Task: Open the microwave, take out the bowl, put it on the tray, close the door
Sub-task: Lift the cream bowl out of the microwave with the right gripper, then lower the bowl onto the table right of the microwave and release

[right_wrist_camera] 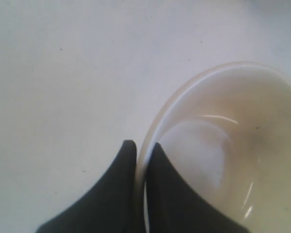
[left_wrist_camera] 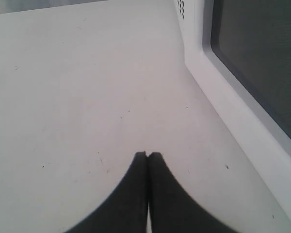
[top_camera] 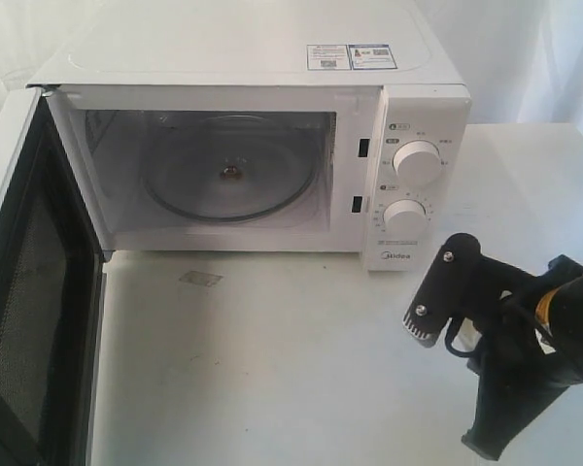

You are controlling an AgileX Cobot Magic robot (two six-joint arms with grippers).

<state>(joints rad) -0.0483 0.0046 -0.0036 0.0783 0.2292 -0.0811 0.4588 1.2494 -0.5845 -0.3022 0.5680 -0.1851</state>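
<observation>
Exterior view: the microwave (top_camera: 272, 58) is seen with its door (top_camera: 29, 291) swung fully open to the left. Only the glass turntable (top_camera: 228, 175) is seen in the cavity. No bowl and no tray are seen here. The right arm (top_camera: 525, 330) is held low over the table (top_camera: 291, 369), in front of the knobs.

Left wrist view: the left gripper (left_wrist_camera: 148, 154) is closed tip to tip, with nothing held. It is placed above bare table, just beside the door's dark window.

Right wrist view: the bowl (right_wrist_camera: 233, 145) is pinched at its rim by the right gripper (right_wrist_camera: 142, 144), one finger inside, one outside. Only bare table is seen beneath it.

Risks, as judged: the bowl is gripped by a thin glossy rim only, so it may tilt or slip if swung fast. No tray is in sight, so a misplaced set-down is possible. The open door may be struck by the nearby left arm.

Count: one microwave, one door, one turntable, one bowl, two knobs (top_camera: 417, 162), two stickers (top_camera: 327, 56), two grippers, no tray.
</observation>
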